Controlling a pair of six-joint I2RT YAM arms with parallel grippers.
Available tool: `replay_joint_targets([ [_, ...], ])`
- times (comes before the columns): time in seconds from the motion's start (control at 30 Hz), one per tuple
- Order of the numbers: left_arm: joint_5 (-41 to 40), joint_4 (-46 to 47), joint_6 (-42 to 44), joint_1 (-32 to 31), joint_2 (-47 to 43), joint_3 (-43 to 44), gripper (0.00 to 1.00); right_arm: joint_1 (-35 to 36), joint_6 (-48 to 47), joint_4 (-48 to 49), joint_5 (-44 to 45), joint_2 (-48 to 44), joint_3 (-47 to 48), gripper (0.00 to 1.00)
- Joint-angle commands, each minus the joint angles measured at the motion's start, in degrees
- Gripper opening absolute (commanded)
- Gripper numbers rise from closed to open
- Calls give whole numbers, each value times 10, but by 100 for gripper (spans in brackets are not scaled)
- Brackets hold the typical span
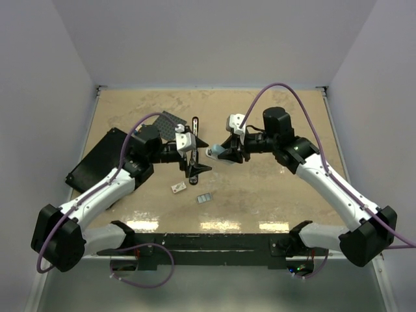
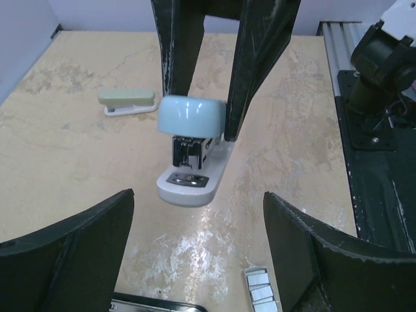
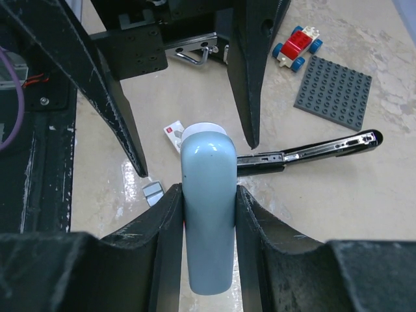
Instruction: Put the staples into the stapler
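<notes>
pale blue stapler (image 3: 208, 253) clamped in right gripper (image 3: 208, 192), left gripper (image 2: 198, 195) spread wide, nothing held
staples (image 1: 205, 197) are seen lying flat on the table (image 1: 273, 188), untouched by both grippers, near a small white box (image 1: 178, 188), toward the arm bases

The stapler (image 3: 207, 214) was pale blue over a white base; the staples (image 1: 205, 198) were pale grey-blue with fine ribbed lines. The table (image 1: 260, 188) was mottled beige, the studded plate (image 3: 333, 91) dark grey, the toy car (image 3: 298, 47) red, white and blue.
</notes>
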Motion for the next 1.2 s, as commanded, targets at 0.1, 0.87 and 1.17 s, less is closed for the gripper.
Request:
replay_joint_targets([
  [0.1,43,75,-41,-22,16,39,81,4,-18,-5,-31,-20,4,0],
  [0.87,0,17,-30,-33,14,56,0,6,7,16,-77,-17,26,55],
  [1.17,-4,9,-30,-33,12,63,0,18,6,12,-80,5,38,58],
])
